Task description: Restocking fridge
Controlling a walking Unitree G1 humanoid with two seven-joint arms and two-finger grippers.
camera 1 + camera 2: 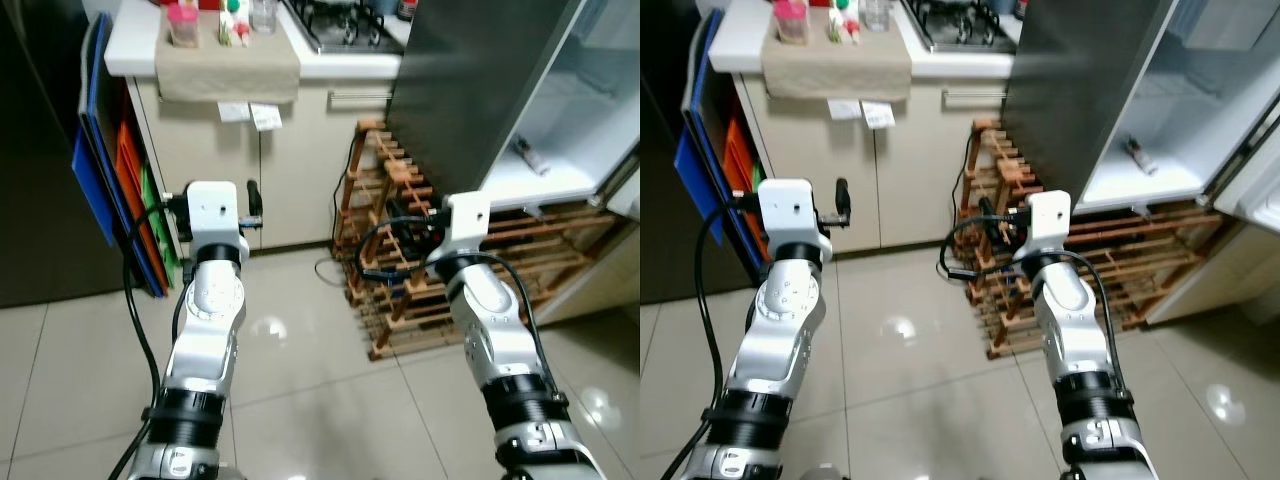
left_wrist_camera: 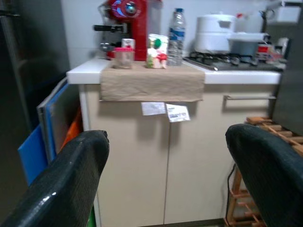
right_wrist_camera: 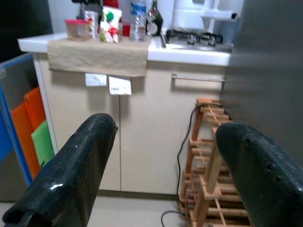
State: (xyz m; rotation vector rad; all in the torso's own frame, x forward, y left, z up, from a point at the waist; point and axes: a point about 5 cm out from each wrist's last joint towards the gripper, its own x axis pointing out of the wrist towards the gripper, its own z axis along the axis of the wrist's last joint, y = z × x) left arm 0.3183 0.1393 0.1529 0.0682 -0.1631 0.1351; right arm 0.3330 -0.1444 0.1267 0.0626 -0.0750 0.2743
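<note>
Beige cloth (image 2: pixel 152 81) is draped over the counter (image 2: pixel 236 76) edge, with a pink-lidded jar (image 2: pixel 123 56), a carton (image 2: pixel 157 51) and a water bottle (image 2: pixel 176 37) stood on it. Both the left gripper (image 2: pixel 165 175) and the right gripper (image 3: pixel 165 165) are held spread and empty before the cabinets. The fridge door (image 1: pixel 470 80) is open at right; a small item, possibly a tube (image 1: pixel 1138 155), lies on its shelf (image 1: pixel 1145 185).
</note>
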